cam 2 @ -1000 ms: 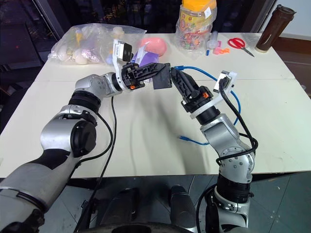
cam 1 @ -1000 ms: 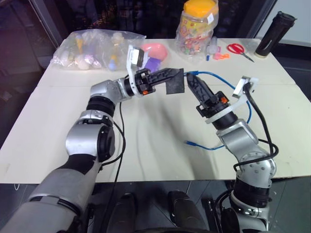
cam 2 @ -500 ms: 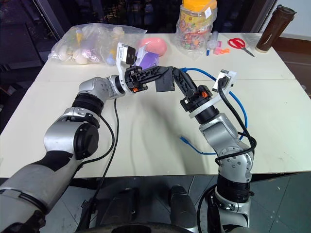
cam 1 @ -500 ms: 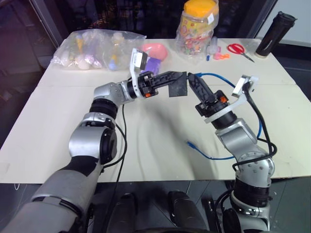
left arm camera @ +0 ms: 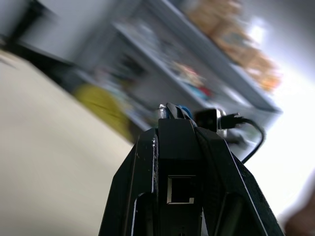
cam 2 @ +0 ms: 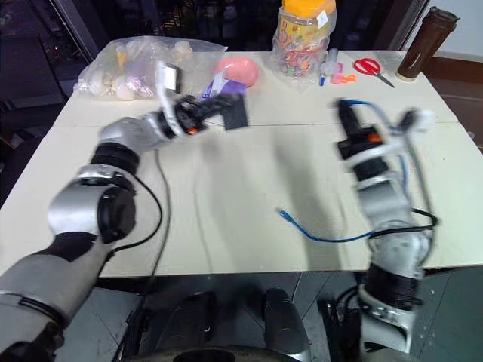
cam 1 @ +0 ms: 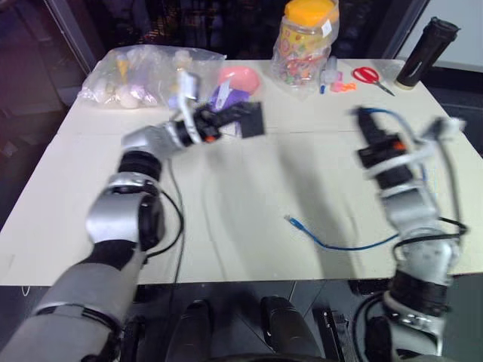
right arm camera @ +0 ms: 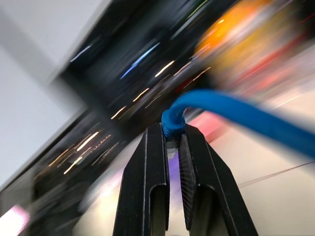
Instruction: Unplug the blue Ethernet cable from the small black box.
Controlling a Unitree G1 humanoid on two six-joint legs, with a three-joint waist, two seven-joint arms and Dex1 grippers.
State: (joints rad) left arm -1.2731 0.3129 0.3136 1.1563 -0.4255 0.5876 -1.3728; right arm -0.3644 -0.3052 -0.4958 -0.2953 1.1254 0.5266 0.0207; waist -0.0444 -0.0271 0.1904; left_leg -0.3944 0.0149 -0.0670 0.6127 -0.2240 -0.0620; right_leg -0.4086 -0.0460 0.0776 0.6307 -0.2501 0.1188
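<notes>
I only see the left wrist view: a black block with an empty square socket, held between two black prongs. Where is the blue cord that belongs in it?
Observer: The right end effector is shut on one end of the blue Ethernet cable, held in the air well apart from the small black box.
Operator: And the cord's other end?
Observer: It lies loose on the table, in front of the robot between its two arms.
Operator: Is anything else near that right arm?
Observer: Red scissors lie beyond it, near the table's far edge.
</notes>
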